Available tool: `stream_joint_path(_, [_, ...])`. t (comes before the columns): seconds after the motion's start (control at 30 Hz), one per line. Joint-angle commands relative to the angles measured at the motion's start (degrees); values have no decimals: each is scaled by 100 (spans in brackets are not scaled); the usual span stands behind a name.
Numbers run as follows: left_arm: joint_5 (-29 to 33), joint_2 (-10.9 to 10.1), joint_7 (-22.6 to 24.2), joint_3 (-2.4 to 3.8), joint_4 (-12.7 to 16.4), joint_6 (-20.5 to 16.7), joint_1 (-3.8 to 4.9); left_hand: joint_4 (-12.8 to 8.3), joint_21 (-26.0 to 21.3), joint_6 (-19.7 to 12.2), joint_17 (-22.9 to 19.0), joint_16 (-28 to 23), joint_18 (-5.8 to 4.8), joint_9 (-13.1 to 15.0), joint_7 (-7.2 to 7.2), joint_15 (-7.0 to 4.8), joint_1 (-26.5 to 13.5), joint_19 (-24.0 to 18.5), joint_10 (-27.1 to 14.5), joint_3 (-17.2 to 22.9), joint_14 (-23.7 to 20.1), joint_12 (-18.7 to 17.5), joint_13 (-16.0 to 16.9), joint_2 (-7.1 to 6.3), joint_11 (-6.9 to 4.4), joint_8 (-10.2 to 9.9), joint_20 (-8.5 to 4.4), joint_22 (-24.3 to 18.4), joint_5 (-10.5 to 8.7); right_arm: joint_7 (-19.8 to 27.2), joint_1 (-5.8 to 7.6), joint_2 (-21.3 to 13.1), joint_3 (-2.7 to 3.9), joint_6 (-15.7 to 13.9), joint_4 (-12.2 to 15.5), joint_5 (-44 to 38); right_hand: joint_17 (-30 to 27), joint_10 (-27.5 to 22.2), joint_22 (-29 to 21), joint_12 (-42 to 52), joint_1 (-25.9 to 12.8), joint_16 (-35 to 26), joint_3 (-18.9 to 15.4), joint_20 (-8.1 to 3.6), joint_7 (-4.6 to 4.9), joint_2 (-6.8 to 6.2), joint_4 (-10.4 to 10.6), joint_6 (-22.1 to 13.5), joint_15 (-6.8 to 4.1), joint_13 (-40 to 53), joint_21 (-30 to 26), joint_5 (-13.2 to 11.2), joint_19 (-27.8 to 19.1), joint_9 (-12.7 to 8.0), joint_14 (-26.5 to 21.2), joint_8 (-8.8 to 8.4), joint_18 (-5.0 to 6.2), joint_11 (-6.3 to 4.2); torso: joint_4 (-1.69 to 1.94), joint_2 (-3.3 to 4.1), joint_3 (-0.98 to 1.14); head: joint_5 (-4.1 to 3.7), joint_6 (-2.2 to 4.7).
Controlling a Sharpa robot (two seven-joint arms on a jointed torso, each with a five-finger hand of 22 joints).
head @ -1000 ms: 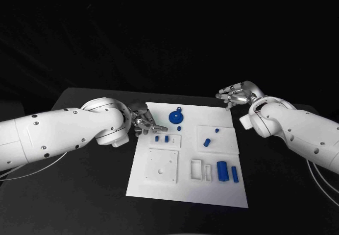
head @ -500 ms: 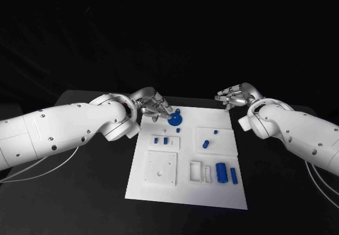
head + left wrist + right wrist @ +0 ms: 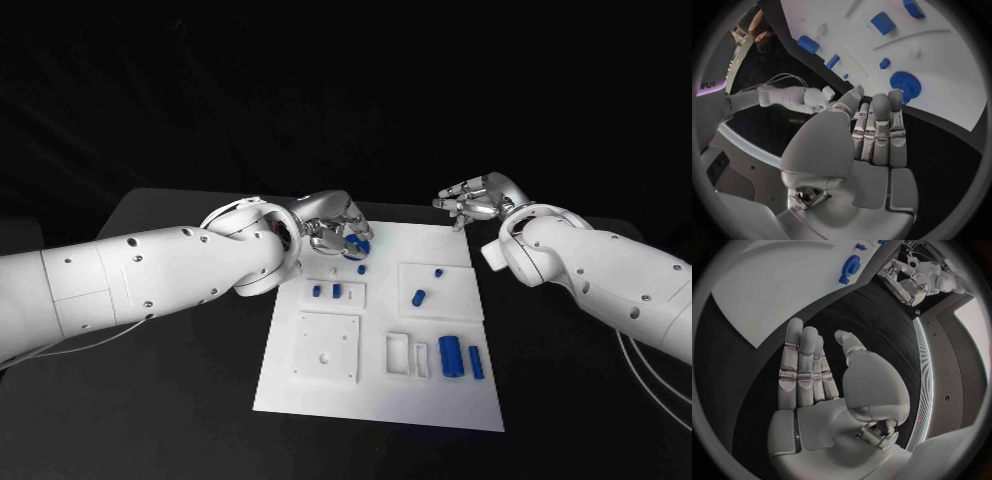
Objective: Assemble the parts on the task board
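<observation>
The task board (image 3: 378, 345) is a flat white plate with a matt face, lying in the middle of the black counter (image 3: 173, 400); it carries shallow square and slotted white recesses and several small blue parts; a round toothed blue gear (image 3: 905, 85) lies at the board's far left corner, close under the left robot hand (image 3: 335, 230), whose silver fingers (image 3: 879, 127) are bent downward and held side by side above it, holding nothing, and the pictures do not settle whether they touch it; just near of the gear sits a small blue peg (image 3: 361, 268); two short blue blocks (image 3: 327, 291) stand in a recessed white square on the left side of the board; a blue oblong piece (image 3: 420, 296) rests in another white square towards the right; at the near right, a rounded blue cylinder (image 3: 450, 353) and a thinner blue bar (image 3: 476, 362) lie side by side beside narrow white slots (image 3: 408, 353); a plain white square plate (image 3: 329, 347) with a small hole lies at the near left; the right robot hand (image 3: 472, 199) hovers off the far right corner of the board, over the dark counter, its smooth metallic fingers (image 3: 801, 367) extended and slightly apart, thumb out to the side, gripping nothing
</observation>
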Motion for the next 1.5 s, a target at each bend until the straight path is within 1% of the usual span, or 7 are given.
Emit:
stream_joint_path(0.03, [-1009, 102, 186, -39, -97, 277, 0, -85, -34, -17, -67, 52, 64, -6, -54, 12, 43, 29, 14, -4, -9, -17, -7, 16, -13, -5, 21, 111, -17, 69, -2, 18, 3, 39, 2, 0, -8, -46, -9, 16, -28, -18, 9, 49, 3, 9, -29, -38, -5, -6, 27, 29, 76, -2, -34, -16, -68, -12, -3, 3, 1, 0, 13])
stream_joint_path(0.2, [-1407, 256, 232, -105, -293, 455, -27, -138, -29, -4, -113, 112, 33, -4, -63, -14, -26, 40, 130, -18, -12, -16, -6, -13, -49, -2, -5, 111, -26, 74, -2, 35, 3, 50, -2, 3, -12, -45, -15, 16, -48, -17, 18, 50, 3, 14, -32, -36, -5, -9, 29, 31, 74, -2, -35, -16, -69, -11, -3, 0, -4, 2, 19])
stream_joint_path(0.3, [-1552, 324, 245, -123, -373, 542, -48, -122, -39, 8, -124, 123, 27, -5, -70, -9, -58, 47, 132, -55, -9, -15, -5, -36, -50, -5, 0, 105, -24, 76, -2, 39, 3, 56, -4, 4, -12, -45, -15, 16, -48, -17, 18, 50, 3, 14, -32, -36, -5, -9, 29, 31, 74, -2, -35, -16, -69, -11, -12, 2, -4, -12, 31])
stream_joint_path(0.47, [-1686, 418, 249, -145, -491, 601, -85, -64, -119, -48, -185, 118, 18, -9, -70, 3, -19, 54, 20, -178, -26, -14, -4, -39, -27, -5, 8, 95, -45, 76, -2, 43, 3, 62, 1, 7, -12, -45, -15, 16, -48, -17, 18, 50, 3, 14, -32, -36, -5, -9, 29, 31, 74, -2, -35, -16, -69, -11, -2, 1, 2, -30, 30])
stream_joint_path(0.73, [-1798, 528, 258, -155, -648, 608, -146, -25, -153, -14, -221, 149, 15, -9, -47, -31, 31, 96, 117, -186, -4, -14, -6, 13, -65, -6, -12, 113, -37, 74, -2, 46, 3, 66, 25, 8, -12, -45, -15, 16, -48, -17, 18, 50, 3, 14, -32, -36, -5, -9, 29, 31, 74, -2, -35, -16, -69, -11, -3, 7, 0, -47, 29])
stream_joint_path(1.13, [-1897, 615, 243, -158, -849, 666, -208, -127, 4, 111, -251, 207, -13, -10, -3, -59, -63, 42, 195, 179, -11, -18, -7, -5, -88, -6, -55, 120, 5, 68, -2, 37, 3, 67, 57, 8, -12, -45, -15, 16, -48, -17, 18, 50, 3, 14, -32, -36, -5, -9, 29, 31, 74, -2, -35, -16, -69, -11, 1, 3, 4, -74, 15])
stream_joint_path(1.5, [-1889, 691, 313, -158, -955, 688, -261, -105, 108, 132, -242, 256, -26, -11, -27, -111, -136, 52, 294, 357, 87, -19, -8, 64, -148, -9, -92, 122, 14, 67, -2, 40, 3, 75, 76, 8, -12, -45, -15, 16, -48, -17, 18, 50, 3, 14, -32, -36, -5, -9, 29, 31, 74, -2, -35, -16, -69, -11, 4, 1, 5, -85, 14])
